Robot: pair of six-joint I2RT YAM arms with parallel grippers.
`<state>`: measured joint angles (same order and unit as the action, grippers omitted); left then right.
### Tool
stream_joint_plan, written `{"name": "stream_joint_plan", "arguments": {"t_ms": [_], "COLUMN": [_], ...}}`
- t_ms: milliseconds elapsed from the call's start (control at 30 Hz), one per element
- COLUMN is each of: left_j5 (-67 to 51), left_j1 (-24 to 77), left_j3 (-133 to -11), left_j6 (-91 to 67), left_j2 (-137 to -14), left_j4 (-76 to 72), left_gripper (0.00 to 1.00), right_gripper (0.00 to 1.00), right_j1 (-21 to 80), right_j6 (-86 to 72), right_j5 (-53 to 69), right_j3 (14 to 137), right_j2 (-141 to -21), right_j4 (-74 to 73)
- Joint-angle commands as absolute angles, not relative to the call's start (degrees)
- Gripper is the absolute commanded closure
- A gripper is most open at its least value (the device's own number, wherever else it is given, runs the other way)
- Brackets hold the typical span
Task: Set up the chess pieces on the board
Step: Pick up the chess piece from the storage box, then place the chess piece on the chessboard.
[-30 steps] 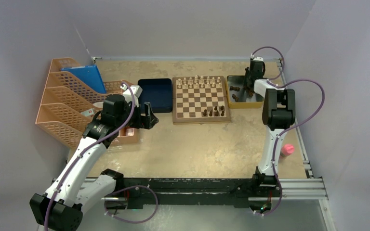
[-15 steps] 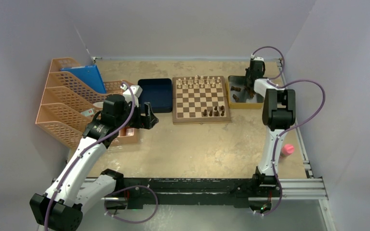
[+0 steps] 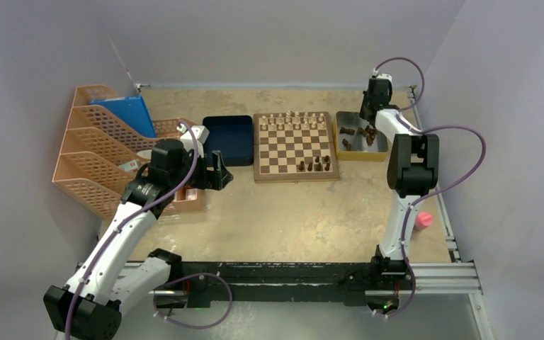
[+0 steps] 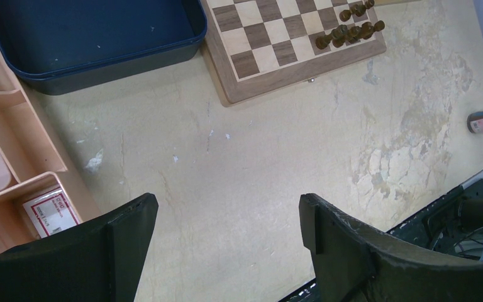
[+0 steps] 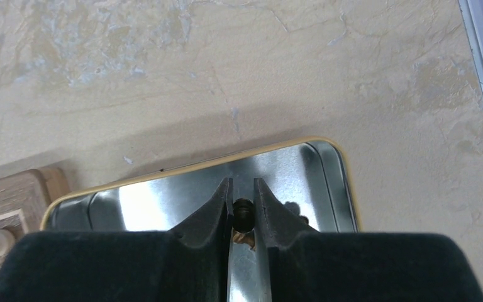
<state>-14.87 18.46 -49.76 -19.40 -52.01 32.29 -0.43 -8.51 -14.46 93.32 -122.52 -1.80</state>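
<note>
Over the far-right corner of the bench, right gripper (image 5: 243, 192) is pinched narrow on one dark piece (image 5: 244, 211), seen end-on btw the fingers, so can't tell which chessman it is. It hangs above the silver tray (image 5: 157, 198) and looks clear of the tray floor, tho height is hard to judge. Loose dark men (image 3: 350, 134) lie in that tray, which sits just beside the right edge of the board (image 3: 294, 145), far-right of the bench. On the board, light men (image 3: 294, 120) line the far rows. A small cluster of placed dark men (image 3: 315, 165) stands on the near rows toward the right corner, w/ most near squares bare. Left gripper (image 4: 224, 201) is wide open w/ nothing in it, over bare bench off the board's near-left corner, blue tray (image 4: 100, 66) beside it toward the far-left. Step in hand, by my read: carry leg of a pick-and-place, dark side well under half done. Next move calls for travel toward the bench centre, high enough to clear tray rim and standing men. Then lower upright onto a free near-row square, open only slightly and pull straight up so neighbours don't tip.
</note>
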Motion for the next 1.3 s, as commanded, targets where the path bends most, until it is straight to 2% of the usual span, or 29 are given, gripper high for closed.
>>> {"name": "stream_joint_plan", "arguments": {"t_ms": [0,400,733,1000,1267], "left_j5": [-15.2,-15.9,-16.6,-16.9,-16.5], "left_j1": [18.7,18.7,18.7,18.7,18.7], "left_j3": [-49.7,-49.7,-49.7,-49.8,-49.6], "left_j6": [-19.1,-19.2,-19.1,-19.1,-19.2], "left_j2": [-50.7,-50.7,-50.6,-51.4,-50.4], "left_j4": [31.1,31.0,30.7,30.5,30.8], "left_gripper": [0.17,0.17,0.17,0.17,0.17], "right_gripper": [0.86,0.86,0.85,0.85,0.84], "right_j1": [1.6,8.0,19.8,27.8,29.2], "right_j6": [-10.4,-15.7,-18.5,-19.5,-20.9], "right_j5": [-15.7,-13.1,-13.5,-15.5,-17.5], "right_j3": [95.4,91.5,85.9,84.6,84.3], "right_j2": [-117.8,-110.0,-101.6,-103.7,-106.7], "right_j4": [-4.3,-8.4,-7.5,-9.4,-12.4]}}
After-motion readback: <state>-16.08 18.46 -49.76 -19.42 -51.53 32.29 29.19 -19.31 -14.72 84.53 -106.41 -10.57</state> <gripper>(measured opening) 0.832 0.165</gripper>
